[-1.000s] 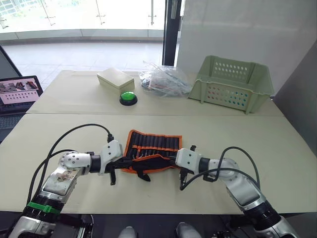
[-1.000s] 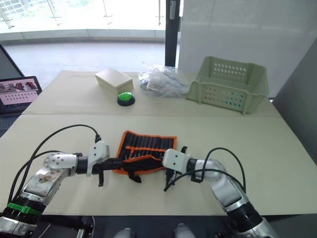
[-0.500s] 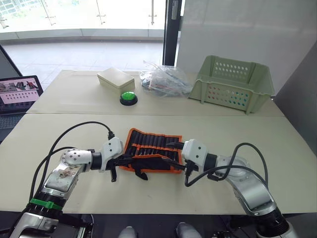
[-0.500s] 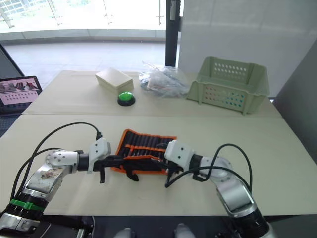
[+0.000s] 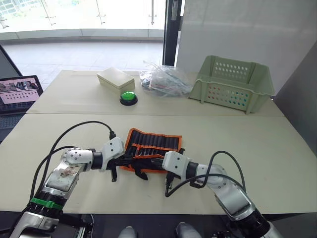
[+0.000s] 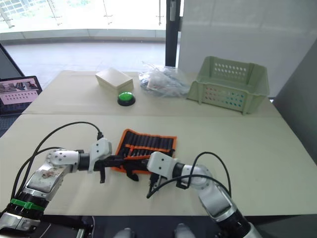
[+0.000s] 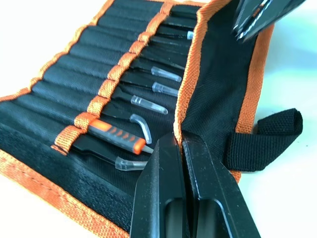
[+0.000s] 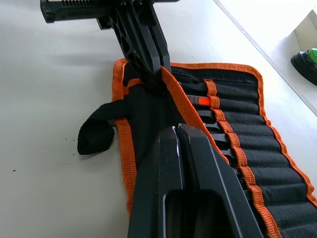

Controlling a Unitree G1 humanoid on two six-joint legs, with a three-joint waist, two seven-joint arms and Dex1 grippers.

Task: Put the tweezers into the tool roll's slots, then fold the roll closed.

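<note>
The black fabric tool roll with orange trim point(image 5: 152, 146) lies open on the near beige desk point(image 5: 277, 158), near the middle, with its near flap point(image 7: 218, 84) partly turned over the slots point(image 7: 74, 74). My left tool point(image 7: 179, 144) is pressed together on the orange edge of that flap at the roll's left end. My right tool point(image 8: 174, 130) has its fingers pressed together over the flap toward the roll's middle; I cannot tell whether fabric is caught between them. I judge the loading step complete and the folding step in hand: thin black tweezers with clear tip caps point(image 7: 148, 101) sit in the slots, and one orange-handled tool point(image 7: 116, 136) sits among them. The next move calls for my left tool letting go of the edge and gripping again further right, while the flap stays about where it is, then folding the roll along its length. Count: one roll; at least five capped tips visible, exact number uncertain; one black strap loop point(image 7: 265, 136) at the flap's outer edge. On the far desk: one green push button point(image 5: 128, 97), one cream box point(image 5: 115, 79), one clear plastic bag point(image 5: 163, 79), one pale green perforated basket point(image 5: 234, 84). One laptop point(image 5: 19, 91) stands at far left.
</note>
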